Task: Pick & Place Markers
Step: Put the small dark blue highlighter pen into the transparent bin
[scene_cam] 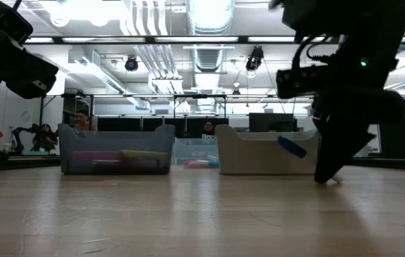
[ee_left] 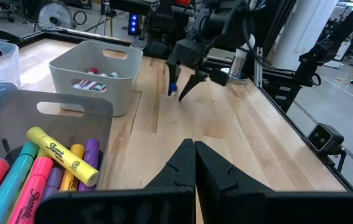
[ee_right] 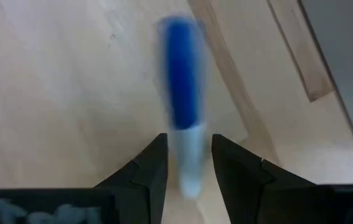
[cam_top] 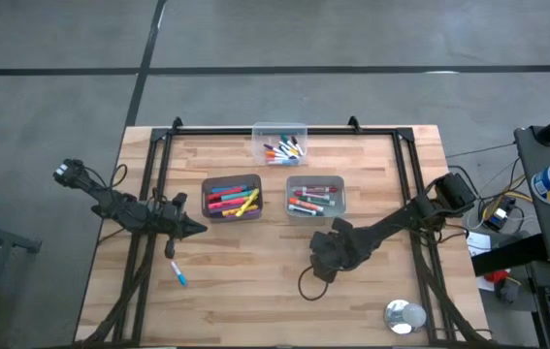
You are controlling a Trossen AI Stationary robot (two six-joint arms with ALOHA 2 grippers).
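Most of the job looks done: the dark grey bin (cam_top: 232, 197), the pale grey bin (cam_top: 315, 197) and the clear bin (cam_top: 280, 142) already hold markers. Our right gripper (ee_right: 188, 163) straddles a white-barrelled, blue-capped marker (ee_right: 183, 134), fingers narrowing but not clamped. Our left gripper (ee_left: 193, 163) hangs shut and empty over the wooden tabletop (cam_top: 255, 281); a second blue-capped marker (cam_top: 177, 272) lies just beside it.

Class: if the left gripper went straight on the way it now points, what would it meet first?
Probably bare table, then the right gripper with its blue-capped marker; the left gripper points that way, though depth is unclear.
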